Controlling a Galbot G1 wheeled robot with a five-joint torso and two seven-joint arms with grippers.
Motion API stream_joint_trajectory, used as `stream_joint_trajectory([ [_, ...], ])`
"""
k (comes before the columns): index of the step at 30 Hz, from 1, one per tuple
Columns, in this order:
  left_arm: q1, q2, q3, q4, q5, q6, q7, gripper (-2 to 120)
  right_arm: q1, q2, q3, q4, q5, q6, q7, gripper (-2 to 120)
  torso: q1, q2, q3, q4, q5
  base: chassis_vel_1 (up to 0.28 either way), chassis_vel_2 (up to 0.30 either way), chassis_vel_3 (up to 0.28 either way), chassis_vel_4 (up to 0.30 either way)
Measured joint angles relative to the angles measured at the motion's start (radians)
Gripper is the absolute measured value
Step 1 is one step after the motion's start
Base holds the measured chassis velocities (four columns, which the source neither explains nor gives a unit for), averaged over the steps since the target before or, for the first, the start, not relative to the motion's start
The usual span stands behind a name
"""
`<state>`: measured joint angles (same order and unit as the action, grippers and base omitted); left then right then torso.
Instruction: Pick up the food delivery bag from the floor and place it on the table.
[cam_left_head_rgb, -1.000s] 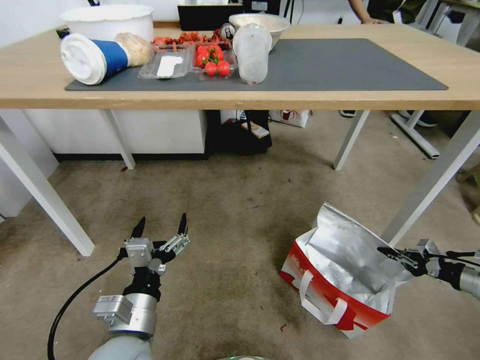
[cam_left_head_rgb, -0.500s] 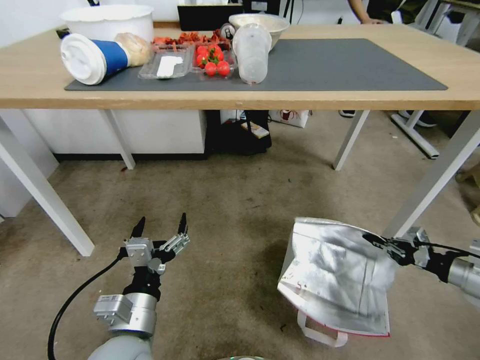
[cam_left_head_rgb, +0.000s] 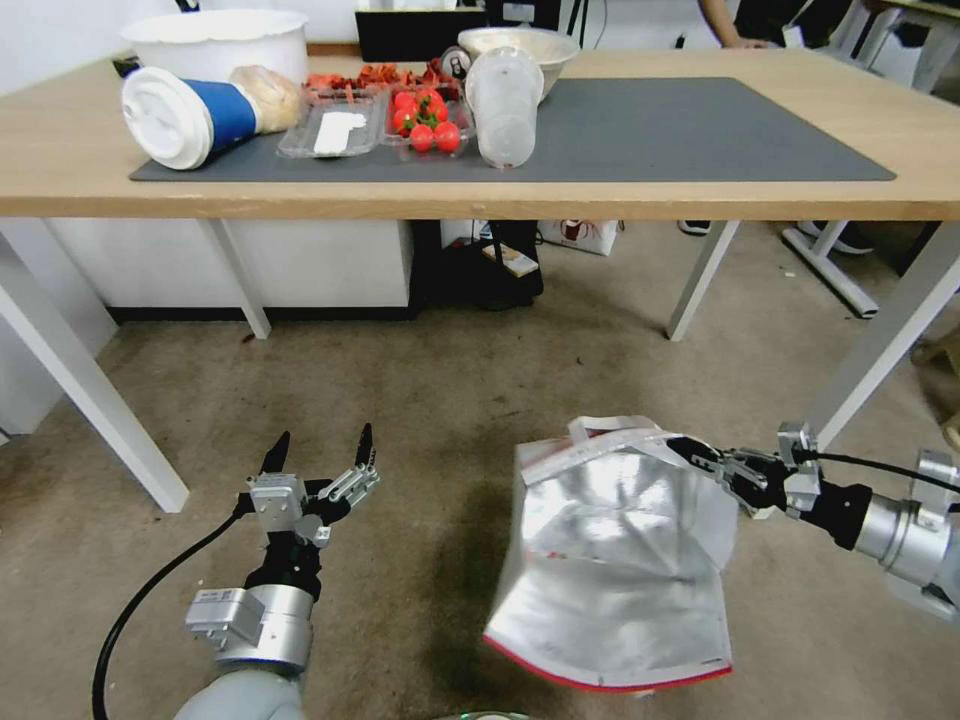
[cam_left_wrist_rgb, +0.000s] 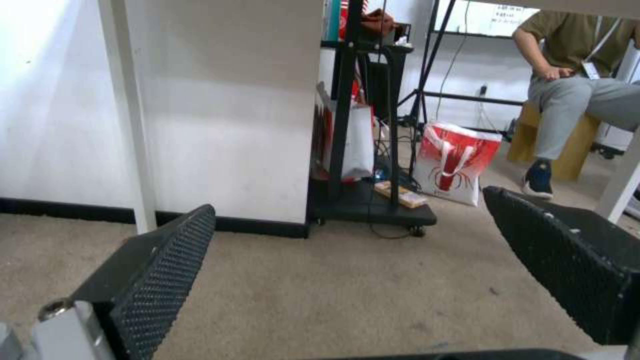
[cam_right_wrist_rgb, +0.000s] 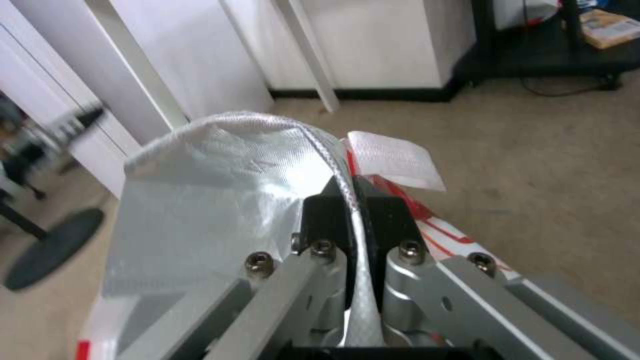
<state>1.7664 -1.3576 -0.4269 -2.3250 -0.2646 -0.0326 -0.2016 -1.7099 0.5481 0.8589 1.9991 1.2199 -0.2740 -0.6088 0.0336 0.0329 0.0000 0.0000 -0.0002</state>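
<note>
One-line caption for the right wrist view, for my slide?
Right gripper fingers pinch the foil rim of the food delivery bag above the floor.

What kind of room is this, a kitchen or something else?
Probably an office or lab workspace, not a kitchen: worn carpet floor, a light-wood table on white legs bearing takeaway food, and a wheeled equipment stand with cables.

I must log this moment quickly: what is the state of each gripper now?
Left gripper: open, holding nothing, low above the floor.
Right gripper: closed on the foil rim of the food delivery bag.
</note>
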Motion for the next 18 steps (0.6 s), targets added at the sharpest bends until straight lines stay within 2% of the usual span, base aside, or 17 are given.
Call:
stream_joint_trajectory([
  [3,0.000,0.000,0.000,0.000,-0.007,0.002,0.000,100,-0.039,-0.037,0.042,0.072,0.201,-0.015,0.084,0,0.000,0.000,0.000,0.0000,-0.0001,0.000,0.000,0.000,0.000],
  [4,0.000,0.000,0.000,0.000,-0.007,0.002,0.000,100,-0.039,-0.037,0.042,0.072,0.201,-0.015,0.084,0,0.000,0.000,0.000,0.0000,-0.0001,0.000,0.000,0.000,0.000],
  [6,-0.002,0.000,-0.002,-0.002,-0.015,0.016,0.003,100,-0.061,-0.056,0.071,0.136,0.380,-0.027,0.178,0,0.000,0.000,0.000,0.0000,-0.0001,0.000,0.000,0.000,0.000],
  [7,-0.002,0.000,-0.002,-0.002,-0.015,0.016,0.003,100,-0.061,-0.056,0.071,0.136,0.380,-0.027,0.178,0,0.000,0.000,0.000,0.0000,-0.0001,0.000,0.000,0.000,0.000],
  [10,-0.004,0.005,-0.007,-0.002,-0.023,0.020,0.003,100,-0.070,-0.075,0.088,0.184,0.516,-0.041,0.235,0,0.000,0.000,0.000,0.0000,0.0000,0.000,0.000,0.000,0.000],
  [18,-0.009,0.011,-0.013,-0.003,-0.037,0.031,-0.006,100,-0.064,-0.093,0.078,0.221,0.556,-0.054,0.246,0,0.000,0.000,0.000,0.0000,0.0001,0.000,0.000,0.000,0.000],
])
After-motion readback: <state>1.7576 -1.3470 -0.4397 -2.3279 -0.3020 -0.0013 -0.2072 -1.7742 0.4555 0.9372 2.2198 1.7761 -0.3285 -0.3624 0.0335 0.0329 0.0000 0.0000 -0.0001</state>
